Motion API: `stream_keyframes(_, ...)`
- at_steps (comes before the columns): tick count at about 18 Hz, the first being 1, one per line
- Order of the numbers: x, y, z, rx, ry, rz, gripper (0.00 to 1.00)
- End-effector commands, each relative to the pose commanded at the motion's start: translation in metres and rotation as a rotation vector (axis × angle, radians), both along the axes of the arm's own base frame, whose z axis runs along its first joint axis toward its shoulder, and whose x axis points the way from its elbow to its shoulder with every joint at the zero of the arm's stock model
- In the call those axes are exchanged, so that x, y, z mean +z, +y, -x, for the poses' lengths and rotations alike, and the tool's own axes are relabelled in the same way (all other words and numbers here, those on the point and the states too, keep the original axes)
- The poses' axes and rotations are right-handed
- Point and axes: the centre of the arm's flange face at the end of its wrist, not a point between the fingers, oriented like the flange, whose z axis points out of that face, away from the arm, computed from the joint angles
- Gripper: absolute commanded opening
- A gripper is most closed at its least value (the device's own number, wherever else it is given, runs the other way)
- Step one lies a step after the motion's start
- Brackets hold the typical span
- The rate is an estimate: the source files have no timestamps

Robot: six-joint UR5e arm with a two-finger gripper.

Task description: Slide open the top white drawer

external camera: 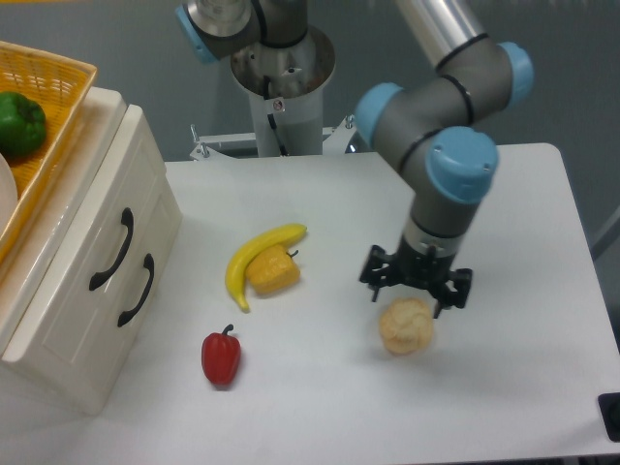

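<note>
Banana (pixel 258 256), red pepper (pixel 221 357), bread roll (pixel 406 325), green pepper (pixel 19 122) in basket (pixel 68 82)

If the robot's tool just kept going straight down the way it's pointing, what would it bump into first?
Most likely the pale lumpy bun, which sits right under the tool. From this one view I can't tell whether they already touch, or whether the tool is open. The top white drawer is far off to the side.

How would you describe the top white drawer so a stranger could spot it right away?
Find the cream-white cabinet at the table's left edge, under the yellow basket. The top white drawer is the upper of two panelled fronts; its curved black handle sits above the lower drawer's handle.
</note>
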Motion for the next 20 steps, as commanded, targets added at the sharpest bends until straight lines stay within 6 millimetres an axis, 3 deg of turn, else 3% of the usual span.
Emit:
stream_keyframes(8,0.045,0.02,-0.083,0.007,-0.047,-0.105,1.0)
stream_keyframes(10,0.045,0.035,-0.109,-0.013,-0.063,-0.098,1.0)
stream_keyframes(14,0.035,0.048,-0.144,-0.057,-0.151,-0.027,1.0)
stream_keyframes(20,0.029,0.058,-0.172,-0.091,-0.3,-0.042,1.0)
